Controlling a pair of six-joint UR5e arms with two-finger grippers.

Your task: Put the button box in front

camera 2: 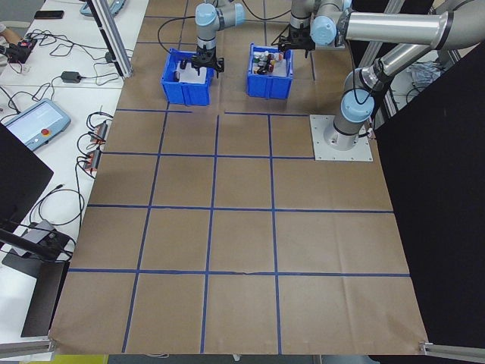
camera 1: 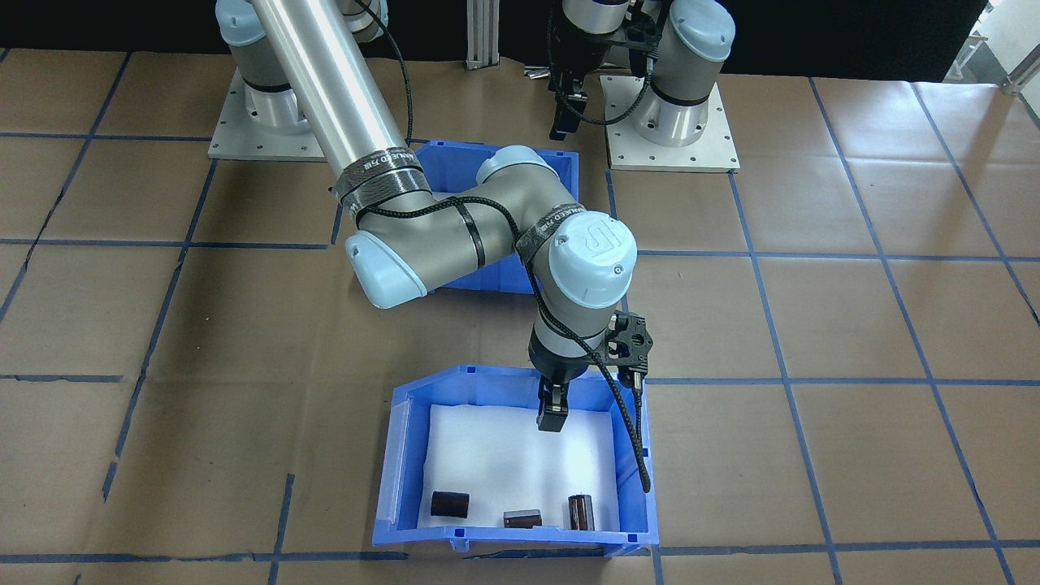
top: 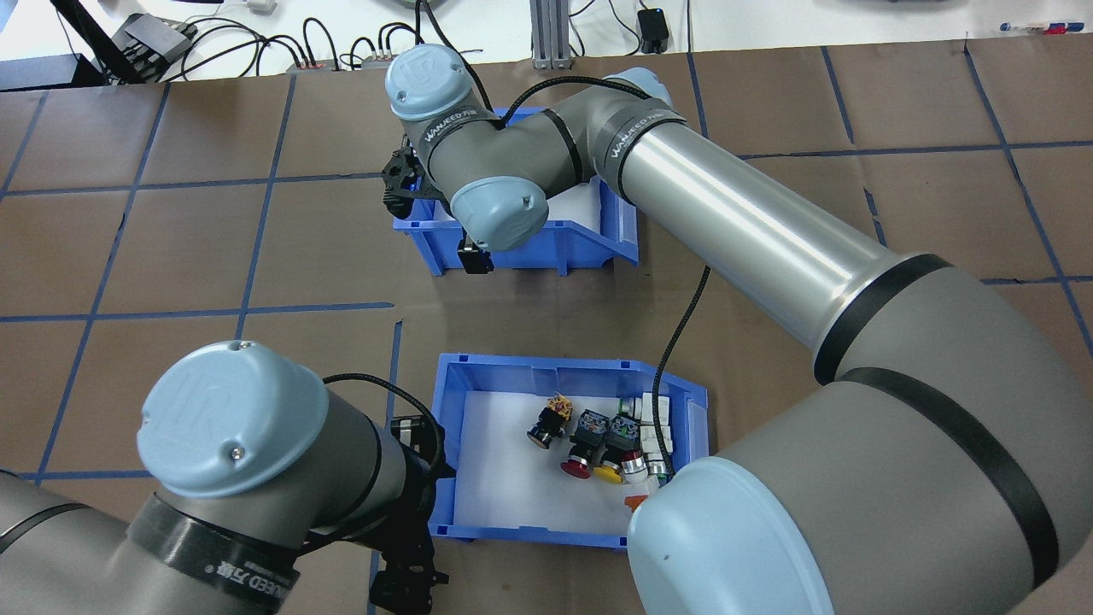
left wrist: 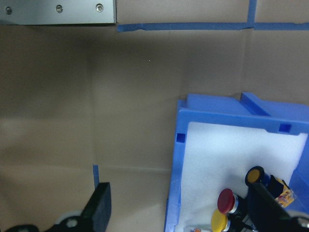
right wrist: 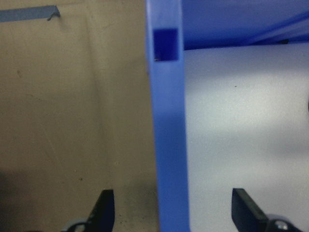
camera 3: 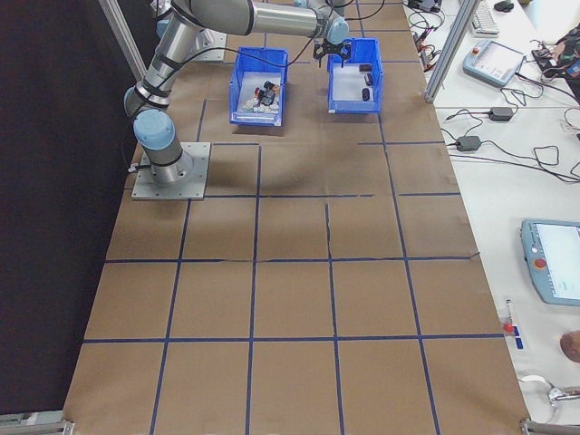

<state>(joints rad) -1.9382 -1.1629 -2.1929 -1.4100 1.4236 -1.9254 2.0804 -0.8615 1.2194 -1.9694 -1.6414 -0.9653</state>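
Note:
The button box (top: 546,366) is the blue, white-lined bin nearer the robot, with red, yellow and white push-buttons (top: 598,440) bunched at its right. My left gripper (left wrist: 178,189) is open, its fingers well above the box's left wall. In the front-facing view the box (camera 1: 455,158) is mostly hidden behind my right arm. My right gripper (right wrist: 171,193) is open and straddles the robot-side wall of the other blue bin (camera 1: 404,455), which holds three dark cylinders (camera 1: 449,504).
The two bins stand one behind the other on brown paper marked with blue tape lines. The arms' grey base plates (camera 1: 670,122) lie at the robot's edge. Cables and devices lie beyond the far table edge (top: 256,51).

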